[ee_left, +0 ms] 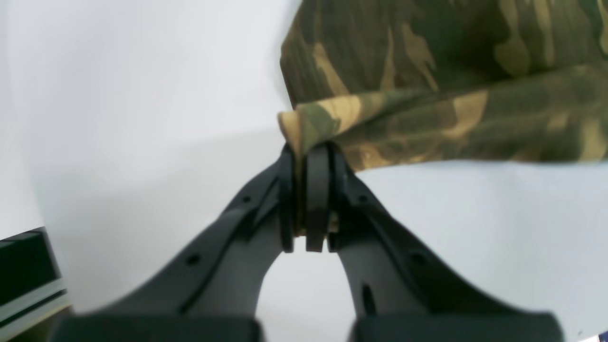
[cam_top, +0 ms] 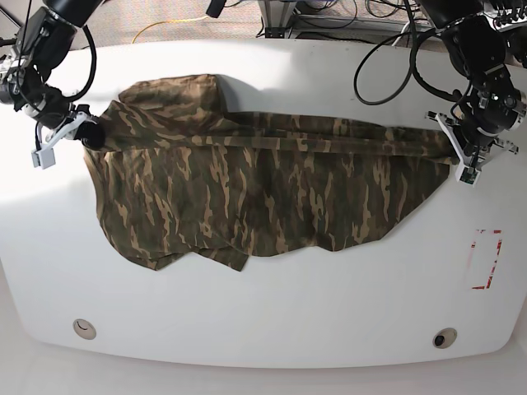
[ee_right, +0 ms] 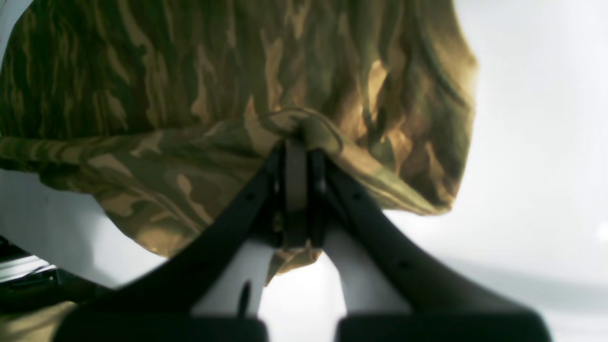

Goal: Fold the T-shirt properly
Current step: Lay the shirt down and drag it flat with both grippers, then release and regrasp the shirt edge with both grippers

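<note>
Base view shows the right gripper (cam_top: 89, 132) at the far left edge of the white table (cam_top: 272, 304), its fingers pinched tight on a corner of the T-shirt (cam_top: 263, 189). From there the camouflage cloth stretches across the middle of the table as a long band, its upper edge pulled into a taut folded ridge running from one gripper to the other, while the lower part lies flat with a wavy hem and a small flap jutting out at the lower left. A rounded hump of fabric sits at the upper left, just beyond the held corner. At the far right, the left gripper (cam_top: 458, 152) clamps the opposite end of the ridge. Further right on the table lies a small rectangle outlined in red (cam_top: 487, 258), well apart from the shirt. In the right wrist view the right gripper (ee_right: 297, 156) has its jaws closed with cloth bunched between them, the T-shirt (ee_right: 166, 95) draping away above. In the left wrist view the left gripper (ee_left: 308, 156) likewise grips a folded corner of the T-shirt (ee_left: 451, 71), fabric trapped between the closed fingers.
</note>
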`<state>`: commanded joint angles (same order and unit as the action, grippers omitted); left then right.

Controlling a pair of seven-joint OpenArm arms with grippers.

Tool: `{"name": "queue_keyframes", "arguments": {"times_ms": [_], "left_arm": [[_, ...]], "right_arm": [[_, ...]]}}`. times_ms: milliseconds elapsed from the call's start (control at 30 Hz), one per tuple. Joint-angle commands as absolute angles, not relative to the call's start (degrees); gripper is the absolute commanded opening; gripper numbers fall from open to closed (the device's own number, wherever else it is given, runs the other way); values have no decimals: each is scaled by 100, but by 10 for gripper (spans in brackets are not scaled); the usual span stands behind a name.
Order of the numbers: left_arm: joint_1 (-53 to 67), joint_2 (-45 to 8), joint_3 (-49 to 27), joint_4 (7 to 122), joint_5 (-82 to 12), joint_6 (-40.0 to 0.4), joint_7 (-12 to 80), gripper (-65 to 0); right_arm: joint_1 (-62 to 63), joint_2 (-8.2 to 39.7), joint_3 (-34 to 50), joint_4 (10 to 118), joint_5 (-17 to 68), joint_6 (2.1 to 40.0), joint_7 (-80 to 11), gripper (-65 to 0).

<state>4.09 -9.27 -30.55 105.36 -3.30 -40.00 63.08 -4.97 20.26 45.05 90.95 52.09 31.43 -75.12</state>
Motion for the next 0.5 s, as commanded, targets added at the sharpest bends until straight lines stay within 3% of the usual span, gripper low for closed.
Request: {"name": "queue_keyframes", "arguments": {"times_ms": [367,433,500], "left_arm": [[13,-901,-3037,9991,-330,-4000,6299,-650],[-40,-927,-2941,9851,-330,-4000,6299,-650],[-48,-954,-2818,9710,-330,-4000,6299,-622]], "right_arm": [[259,2070,4497,8127,5182,3099,-7495,-642],[347,2079,4497,8022,5165,3090,-7495,-588],[374,2149,4505,8013,5165,3090,-7495,-445]]}}
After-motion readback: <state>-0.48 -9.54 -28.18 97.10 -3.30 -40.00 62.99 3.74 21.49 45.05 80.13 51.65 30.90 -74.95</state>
